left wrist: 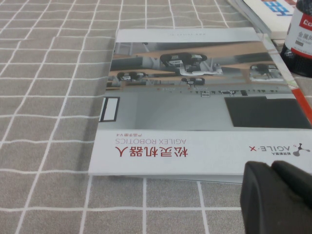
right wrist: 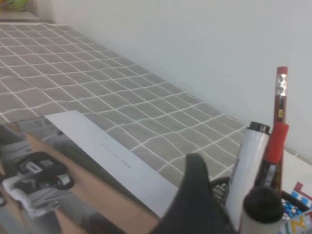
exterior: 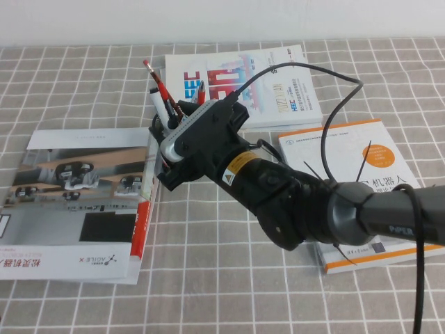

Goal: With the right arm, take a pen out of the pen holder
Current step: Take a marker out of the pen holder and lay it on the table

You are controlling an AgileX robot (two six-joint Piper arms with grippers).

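Nearest us, the left claw is parked low at the near edge of the brochure, on the 8 o'clock side of the bench, clenched on nothing. At 4 o'clock lies the orange-edged book, crossed by the right arm. The right claw sits at the pen holder, toward 11 o'clock, released and gripping nothing; one finger stands just beside the white marker. We judge the pens light, stiff and smooth-barrelled, so liable to slip. Take hold on the exposed upper barrel and draw along its axis, since the mesh holder looks light enough to tip. The red pencil stands tallest and offers the clearest grip. At 12 o'clock lies the white book. Count: one holder, at least four writing tools with the rest hidden by the arm, two books and one brochure.
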